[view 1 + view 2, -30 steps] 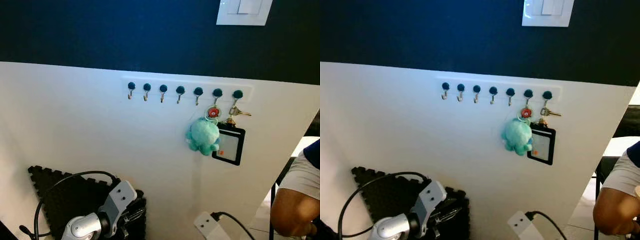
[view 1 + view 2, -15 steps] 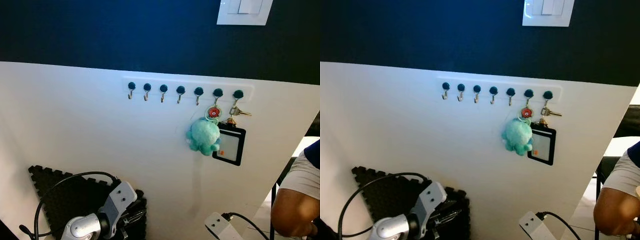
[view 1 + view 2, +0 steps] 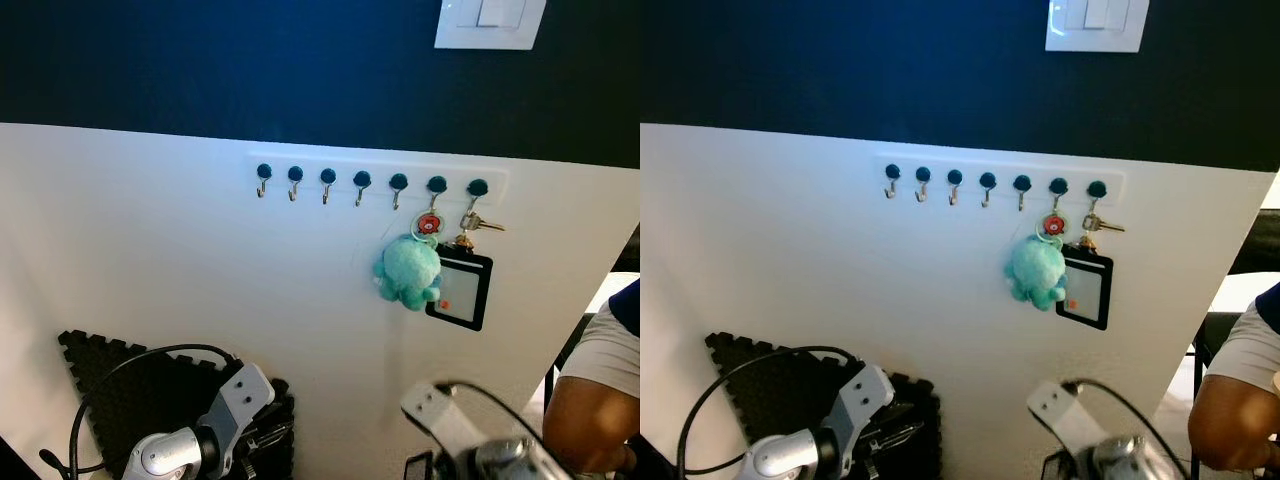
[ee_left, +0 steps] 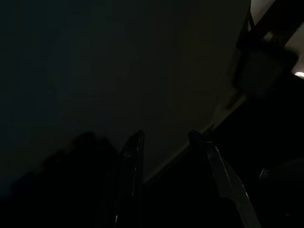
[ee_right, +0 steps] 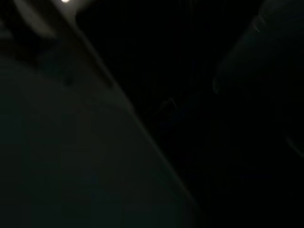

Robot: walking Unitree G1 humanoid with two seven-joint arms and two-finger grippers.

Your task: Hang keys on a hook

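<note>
- Rising at lower right since a second ago, the right arm is coming up; its gripper's grip cannot be told.
- Keys are hanging on the rightmost hook, beside a teal plush and badge holder.
- Left gripper is idling low, fingers parted, holding nothing.
- Judged: hanging looks still under way; next calls for reaching the hooks.
- No legible writing.

Silver arms w/ white wrist blocks — black cables looped.
</note>
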